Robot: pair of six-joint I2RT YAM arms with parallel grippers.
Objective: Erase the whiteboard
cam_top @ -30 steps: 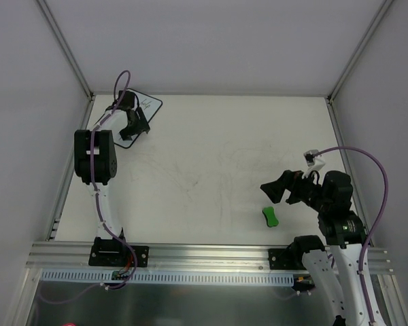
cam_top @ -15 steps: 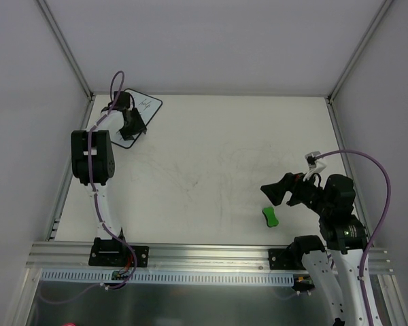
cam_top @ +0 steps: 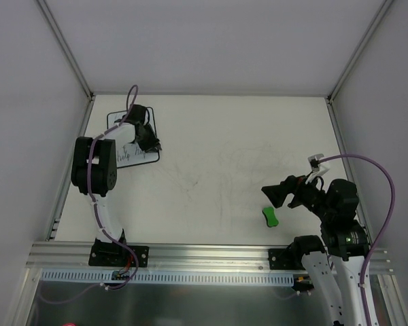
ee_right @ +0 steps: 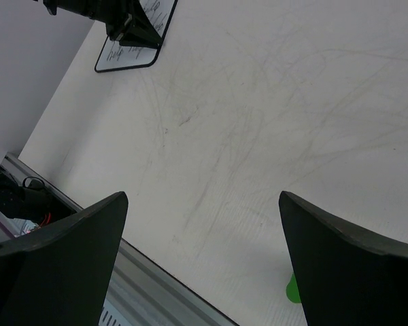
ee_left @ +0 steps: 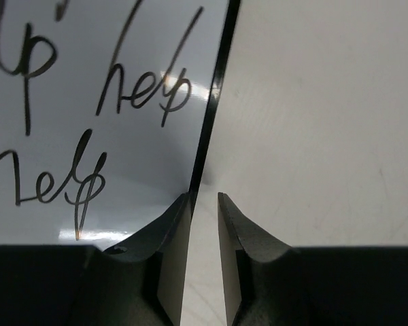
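At the far-left corner of the table [cam_top: 224, 136] lies the whiteboard [cam_top: 124, 153], flat on the surface. The left gripper [cam_top: 149, 141] is at its right-hand edge. From the left wrist view the jaws are drawn nearly together with only a slim gap between them, and the board's black border runs straight down into that gap, so the claw looks to be nipping the thin edge.

The board is probably light and stiff but also slick. Its glossy face throws back a bright glare, so it would likely skate across the table under a sideways push. The rim is the sensible place to hold it, since it keeps the fingers off the writing and leaves the face free for wiping.

It is a white rectangle with rounded corners and a narrow black frame, covered in looping black handwriting ("help", or something near it, several times over) — none of it wiped yet.

The right gripper [cam_top: 275, 192] hovers well apart, jaws spread wide and holding nothing — just beyond the small green eraser [cam_top: 270, 216].
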